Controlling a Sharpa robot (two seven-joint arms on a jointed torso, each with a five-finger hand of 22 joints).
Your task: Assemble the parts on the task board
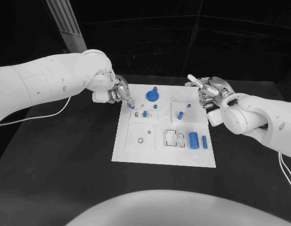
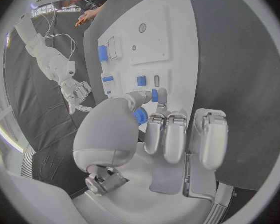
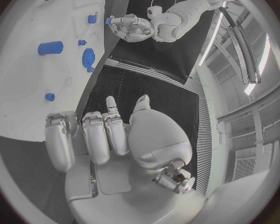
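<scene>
The white task board (image 1: 135,153) lies in the middle of the black table. My left hand (image 1: 117,92) hovers at the board's far left edge and pinches a small blue part (image 1: 131,107) between thumb and a fingertip; the left wrist view shows this small blue part (image 2: 154,95) just above the board. A blue gear (image 1: 152,96) stands close by, with a blue peg (image 1: 180,114) and two blue cylinders (image 1: 194,139) further along. My right hand (image 1: 213,92) floats over the far right corner, fingers apart, holding nothing. In the right wrist view, my right hand (image 3: 105,134) is off the board's edge.
Small white inserts (image 1: 174,138) and a square recess (image 1: 142,137) occupy the board's near half. A white cable (image 1: 50,115) runs across the table on the left. Bare black table (image 1: 57,169) surrounds the board on both sides and in front.
</scene>
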